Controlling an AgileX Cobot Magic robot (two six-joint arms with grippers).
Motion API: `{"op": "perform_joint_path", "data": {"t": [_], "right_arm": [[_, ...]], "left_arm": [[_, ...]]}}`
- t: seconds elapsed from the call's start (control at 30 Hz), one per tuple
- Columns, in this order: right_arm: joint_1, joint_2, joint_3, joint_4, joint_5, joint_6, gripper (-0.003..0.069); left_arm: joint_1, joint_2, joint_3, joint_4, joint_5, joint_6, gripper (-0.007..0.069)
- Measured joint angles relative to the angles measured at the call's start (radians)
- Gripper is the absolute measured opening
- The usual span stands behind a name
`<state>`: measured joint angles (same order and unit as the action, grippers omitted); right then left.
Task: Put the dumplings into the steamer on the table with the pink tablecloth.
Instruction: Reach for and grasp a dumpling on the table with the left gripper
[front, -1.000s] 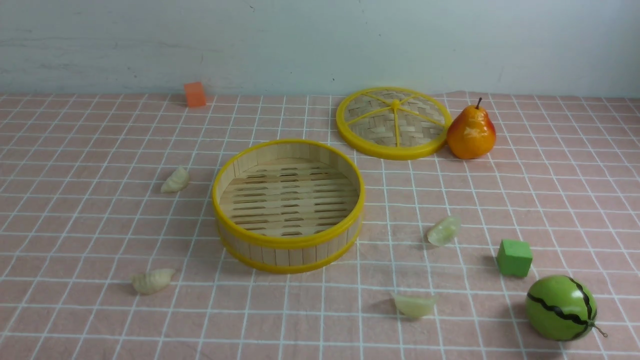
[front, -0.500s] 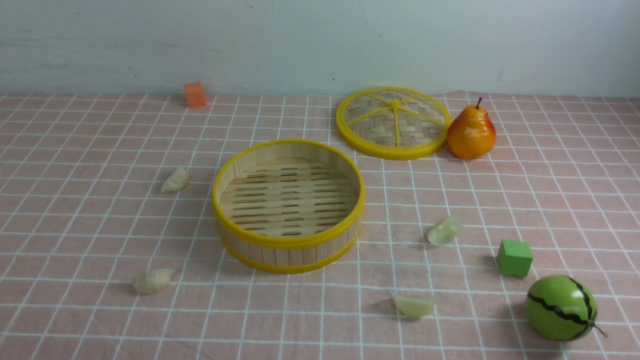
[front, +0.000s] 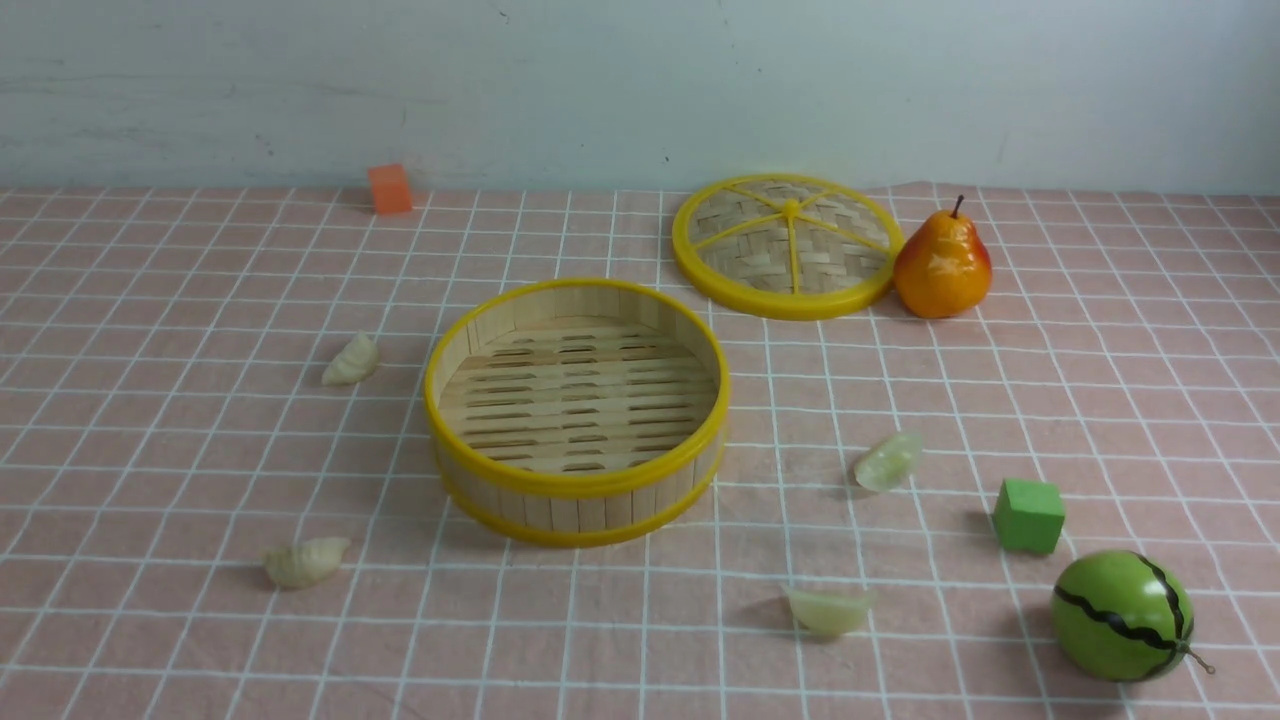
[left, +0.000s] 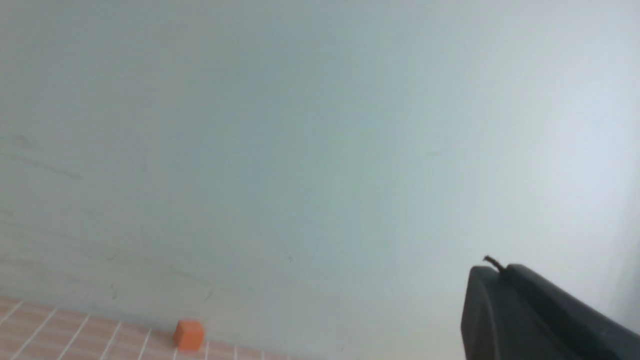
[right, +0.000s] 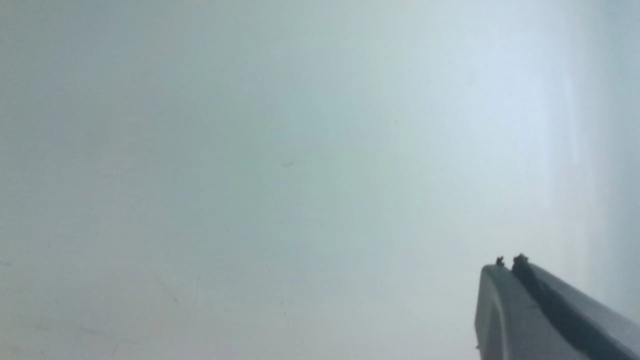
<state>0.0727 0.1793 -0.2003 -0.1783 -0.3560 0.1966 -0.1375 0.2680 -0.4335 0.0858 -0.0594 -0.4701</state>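
So far, nothing of the task is done. On the left, the left gripper (left: 496, 272) has its jaws pressed together and holds nothing. Its camera faces the wall (left: 300, 125) and an orange cube (left: 189, 334), so this arm seems to be well away from the work. Neither arm shows in the front view.

Left of the steamer (front: 575, 487), the far white dumpling (front: 350, 361) lies on the cloth (front: 150, 300) near the basket wall but apart from it. The near white dumpling (front: 305, 562) lies further off, toward the robot. The steamer stands in the middle, uncovered and empty; only its slatted floor shows. Right of it lie the far green dumpling (front: 888, 461) and the near green dumpling (front: 828, 611), both apart from it. The lid (front: 787, 245) lies behind, just beside a pear (front: 943, 265).

On the right, the right gripper (right: 506, 267) is also closed on nothing and faces the wall. All four dumplings are not yet moved; each one has to be picked and placed inside.
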Motion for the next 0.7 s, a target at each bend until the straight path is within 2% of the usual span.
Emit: {"op": "perform_joint_path", "data": {"t": [0.03,0.1,0.13,0.17,0.23,0.27,0.33,0.4,0.43,0.5,0.6,0.7], "right_arm": [[0.0,0.037,-0.028,0.0,0.056,0.001,-0.0014],[0.0,0.165,-0.125,0.001,0.268,0.011,-0.0013],[0.0,0.176,-0.133,0.003,0.268,0.011,-0.0011],[0.0,0.261,-0.202,0.02,0.457,0.038,-0.0008],[0.0,0.381,-0.293,0.048,0.661,0.066,-0.0006],[0.0,0.391,-0.31,0.053,0.68,0.068,-0.0006],[0.0,0.523,-0.405,0.088,0.883,0.07,-0.0004],[0.0,0.598,-0.444,0.124,0.977,0.046,-0.0003],[0.0,0.615,-0.45,0.137,0.997,0.038,-0.0003],[0.0,0.712,-0.468,0.247,1.081,-0.026,-0.0002],[0.0,0.804,-0.469,0.403,1.165,-0.177,0.0],[0.0,0.866,-0.469,0.462,1.222,-0.355,0.0]], "left_arm": [[0.0,0.051,-0.031,0.0,0.022,0.0,-0.0014],[-0.006,0.233,-0.117,0.006,0.059,0.0,-0.0014],[-0.006,0.233,-0.117,0.006,0.069,0.0,-0.0014],[-0.02,0.342,-0.173,0.014,0.132,0.001,-0.0014],[-0.053,0.454,-0.251,0.019,0.244,0.012,-0.0014],[-0.057,0.475,-0.26,0.019,0.257,0.012,-0.0014],[-0.116,0.603,-0.368,0.019,0.441,0.049,-0.0014],[-0.143,0.687,-0.442,0.004,0.577,0.077,-0.0014],[-0.148,0.708,-0.45,-0.003,0.588,0.08,-0.0014],[-0.16,0.838,-0.533,-0.067,0.678,0.115,-0.0014],[-0.16,0.963,-0.606,-0.131,0.687,0.157,-0.0014],[-0.16,1.068,-0.702,-0.169,0.696,0.175,-0.0014]]}}
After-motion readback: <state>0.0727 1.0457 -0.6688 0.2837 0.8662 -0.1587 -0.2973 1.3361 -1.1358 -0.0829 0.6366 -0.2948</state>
